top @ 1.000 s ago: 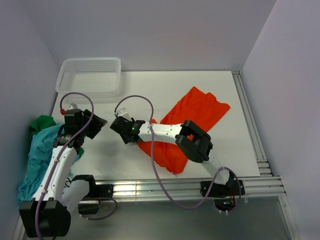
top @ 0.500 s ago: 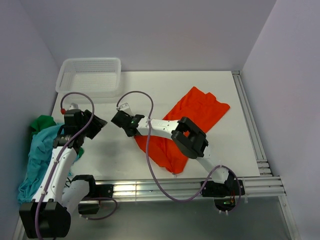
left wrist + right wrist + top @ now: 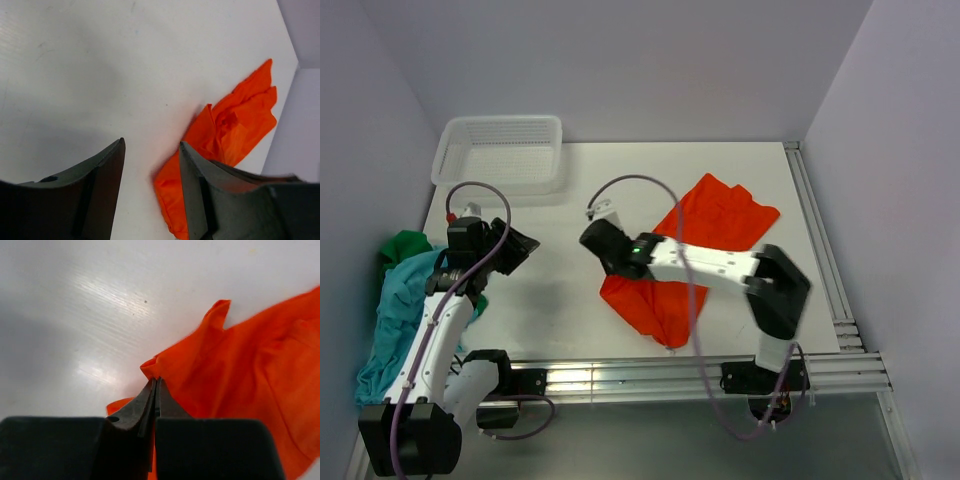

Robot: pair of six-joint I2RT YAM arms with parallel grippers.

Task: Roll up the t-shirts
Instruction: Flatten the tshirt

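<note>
Pinching the edge of the rumpled, partly folded orange t-shirt [image 3: 725, 225] is the right pincer [image 3: 155, 381]; the left pincer [image 3: 151, 146] gapes.

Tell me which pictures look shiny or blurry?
Right wrist view: bright glare streaks on the white table beside the orange t-shirt. Top view: the right arm's elbow is smeared by motion blur. Left wrist view: the left pincer looks dark and soft up close.

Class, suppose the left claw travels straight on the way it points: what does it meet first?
The left claw would probably hit bare table, just beside the edge of the orange shirt; depth is unclear.
</note>
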